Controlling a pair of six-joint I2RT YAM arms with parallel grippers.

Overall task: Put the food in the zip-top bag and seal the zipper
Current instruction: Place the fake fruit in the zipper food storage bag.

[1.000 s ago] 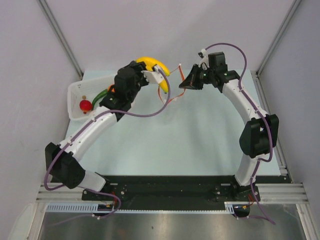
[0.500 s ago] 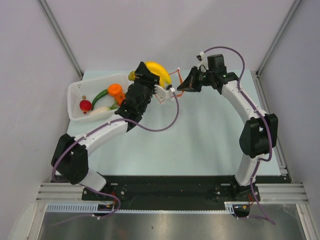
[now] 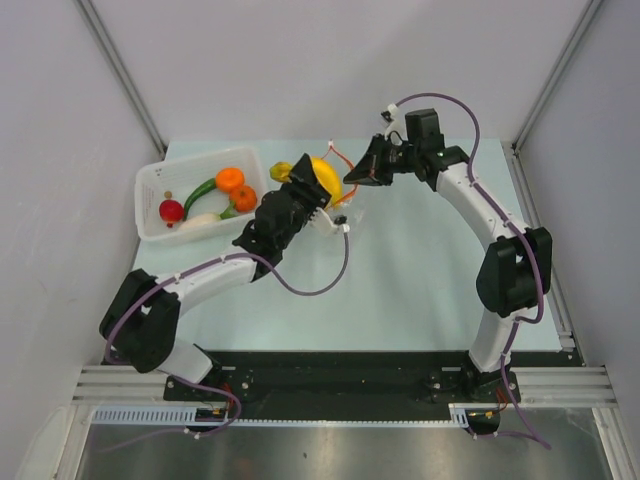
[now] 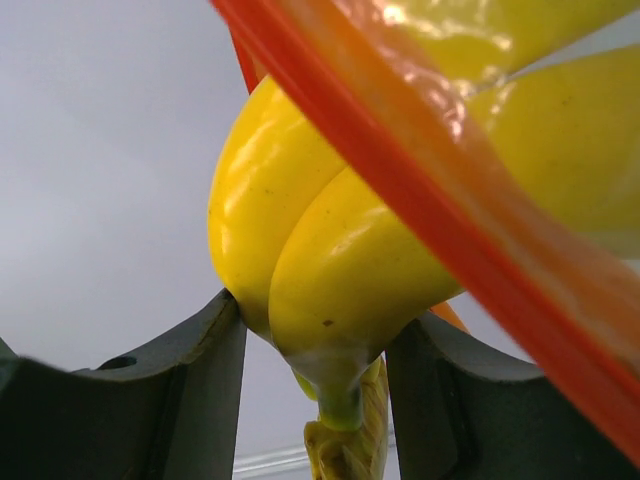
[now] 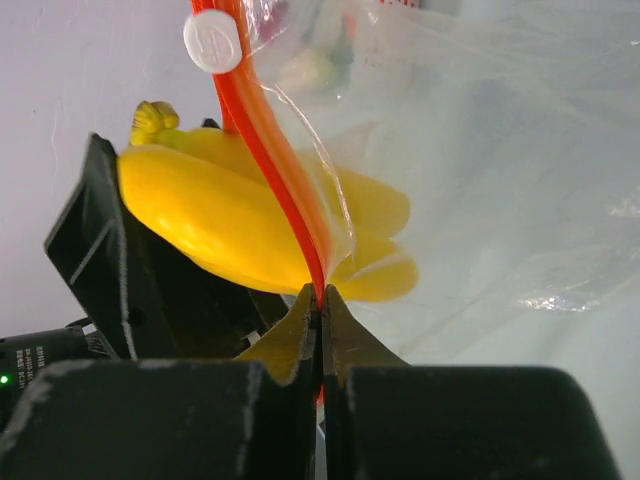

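Note:
My left gripper [image 3: 308,190] is shut on the yellow banana bunch [image 3: 325,178], its stem end between the jaws in the left wrist view [image 4: 330,290]. The bunch's far end is partly inside the mouth of the clear zip-top bag [image 5: 480,180]. My right gripper [image 3: 353,176] is shut on the bag's red-orange zipper strip [image 5: 270,160] and holds the mouth up; the strip also crosses the left wrist view [image 4: 420,210]. A white slider tab [image 5: 212,41] sits on the strip. Two oranges [image 3: 236,188], a red fruit [image 3: 171,210], a green pepper [image 3: 200,190] and a white radish [image 3: 202,221] lie in the white tray [image 3: 152,180].
The white tray stands at the table's back left corner, just left of my left arm. Grey walls close in the table's back and sides. Purple cables loop off both arms over the table.
My left gripper has carried the banana bunch right and forward into the bag's mouth. My right gripper has shifted slightly left, still holding the zipper strip.

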